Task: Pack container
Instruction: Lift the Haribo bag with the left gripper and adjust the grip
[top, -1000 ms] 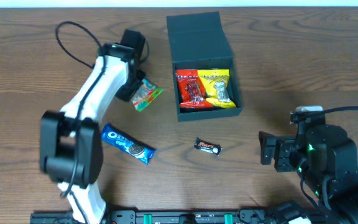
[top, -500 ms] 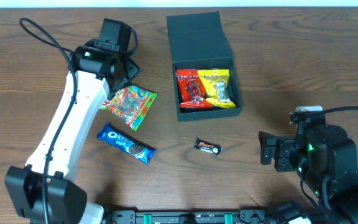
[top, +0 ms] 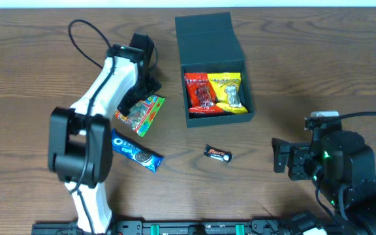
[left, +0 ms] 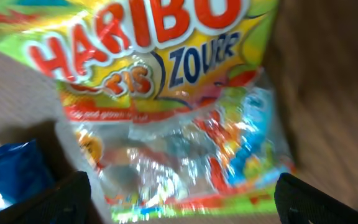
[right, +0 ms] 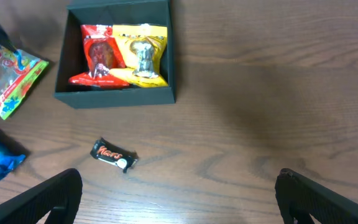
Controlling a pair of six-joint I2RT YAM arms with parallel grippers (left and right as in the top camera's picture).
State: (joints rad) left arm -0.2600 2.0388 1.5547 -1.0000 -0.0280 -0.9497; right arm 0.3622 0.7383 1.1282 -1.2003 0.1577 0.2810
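Snacks lie around the container [top: 207, 38], a dark teal box that sits open on the desk [top: 318, 59], its flap lid folded back on the far side. Inside it a red packet [top: 200, 93] and a yellow packet [top: 227, 91] lie side by side. Just left of the container a Haribo bag [top: 142, 112] lies flat on the wood. The left pincer [left: 179, 198] hangs right above the bag, its fingertips [left: 67, 199] spread wide at either side of the bag's clear end, with nothing clamped between them. Farther from the container on that same side, and nearer the robot, lies a blue Oreo pack [top: 136, 151]. A small Mars bar [top: 218, 154] lies just in front of the container's front wall. The right pincer [right: 179, 194] is well apart from the container, off its front right corner, jaws wide apart and empty.
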